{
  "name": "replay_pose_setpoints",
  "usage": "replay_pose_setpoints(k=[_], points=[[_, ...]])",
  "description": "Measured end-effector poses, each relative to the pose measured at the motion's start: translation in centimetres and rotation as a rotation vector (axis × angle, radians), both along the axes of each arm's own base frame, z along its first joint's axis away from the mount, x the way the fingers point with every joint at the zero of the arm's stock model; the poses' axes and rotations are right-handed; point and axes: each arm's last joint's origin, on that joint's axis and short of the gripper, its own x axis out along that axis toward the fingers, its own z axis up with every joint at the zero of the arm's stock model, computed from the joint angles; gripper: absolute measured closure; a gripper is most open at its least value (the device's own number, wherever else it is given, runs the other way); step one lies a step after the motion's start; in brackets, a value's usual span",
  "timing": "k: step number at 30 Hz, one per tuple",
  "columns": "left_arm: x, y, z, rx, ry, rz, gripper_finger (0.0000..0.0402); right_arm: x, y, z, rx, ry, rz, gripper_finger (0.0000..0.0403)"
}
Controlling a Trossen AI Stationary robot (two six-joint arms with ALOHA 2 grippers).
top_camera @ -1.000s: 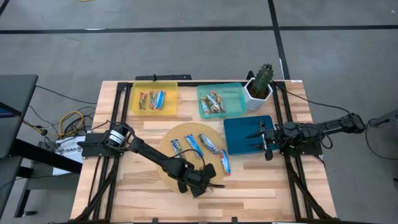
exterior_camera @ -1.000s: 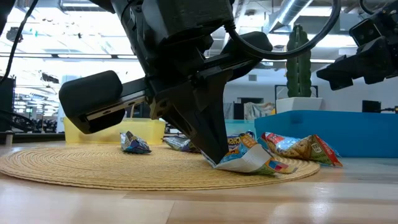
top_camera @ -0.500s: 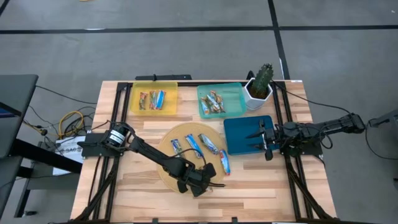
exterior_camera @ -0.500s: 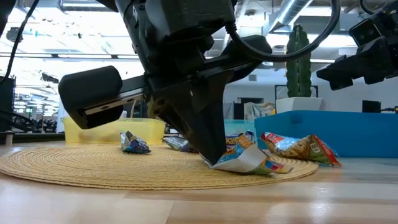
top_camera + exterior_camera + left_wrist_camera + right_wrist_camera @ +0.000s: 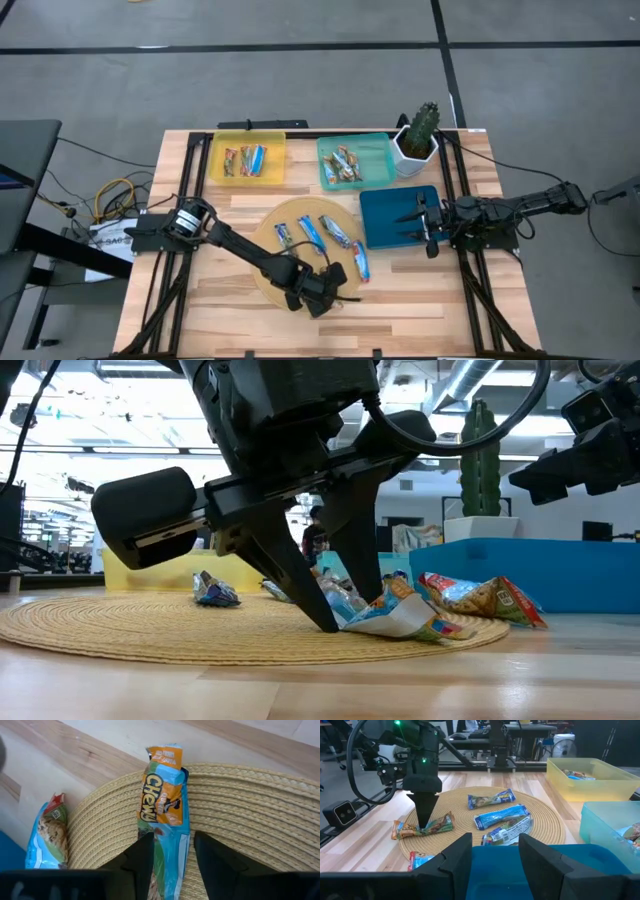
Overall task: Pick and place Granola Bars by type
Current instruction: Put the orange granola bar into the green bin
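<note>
Left tool (image 5: 335, 615) is sitting low at the 5 o'clock edge of the round woven mat (image 5: 268, 280), fingers spread, straddling an orange-and-blue Chewy bar (image 5: 162, 805) without pinching it; fingertips (image 5: 322, 622) are touching down on the mat on either side of the wrapper. That bar is lying flat, partly overhanging the mat rim toward the bare wooden bench (image 5: 400, 290).

Three blue-and-white bars (image 5: 312, 234) are lying near the mat centre, angled side by side, and one more blue bar with a red end (image 5: 360, 262) is lying at the mat's 3 o'clock edge.

Yellow tray (image 5: 217, 160) at 11 o'clock of the bench is holding a few bars, mixed orange and blue. Teal tray (image 5: 378, 155) at 1 o'clock is holding several brownish bars. Dark blue tray (image 5: 385, 225) at 3 o'clock of the mat is showing no bars inside.

Right tool (image 5: 492, 851) is hovering over the dark blue tray, fingers spread with nothing between them, arm reaching in from the bench's 3 o'clock side.

White pot with a cactus (image 5: 418, 135) is standing at the 1 o'clock corner, just beside the teal tray
</note>
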Motion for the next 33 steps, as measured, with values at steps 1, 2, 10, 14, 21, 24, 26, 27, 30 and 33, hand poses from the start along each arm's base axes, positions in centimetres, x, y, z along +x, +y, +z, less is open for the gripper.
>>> replay_pose_setpoints(k=[1,2,10,14,21,24,26,27,30,33], points=[[0.0,0.0,0.0,0.004,-0.002,0.001,0.0263,0.0,0.0,0.0,0.0,0.0,0.0,0.0249],[-0.1,-0.1,0.0,0.008,-0.003,0.001,0.0263,0.0,0.0,0.0,0.0,0.0,0.0,0.0249],[-0.4,-0.6,0.5,0.036,-0.011,0.019,0.0268,0.0,0.0,0.0,0.0,0.0,0.0,0.0249],[-0.2,-0.8,2.0,0.022,-0.028,0.031,0.0269,0.0,0.0,0.0,0.0,0.0,0.0,0.0249],[0.1,-2.2,3.7,-0.005,-0.059,-0.015,0.0269,0.0,0.0,0.0,0.0,0.0,0.0,0.0249],[0.1,-2.7,4.0,-0.019,-0.069,-0.056,0.0269,0.0,0.0,0.0,0.0,0.0,0.0,0.0249],[0.1,-3.1,3.8,-0.027,-0.075,-0.089,0.0269,0.0,0.0,0.0,0.0,0.0,0.0,0.0249],[0.1,-3.3,3.7,-0.026,-0.076,-0.105,0.0269,0.0,0.0,0.0,0.0,0.0,0.0,0.0249],[0.5,-3.7,3.0,-0.01,-0.089,-0.141,0.0269,0.0,0.0,0.0,0.0,0.0,0.0,0.0249],[0.9,-3.8,2.2,0.012,-0.077,-0.148,0.0269,0.0,0.0,0.0,0.0,0.0,0.0,0.0249]])
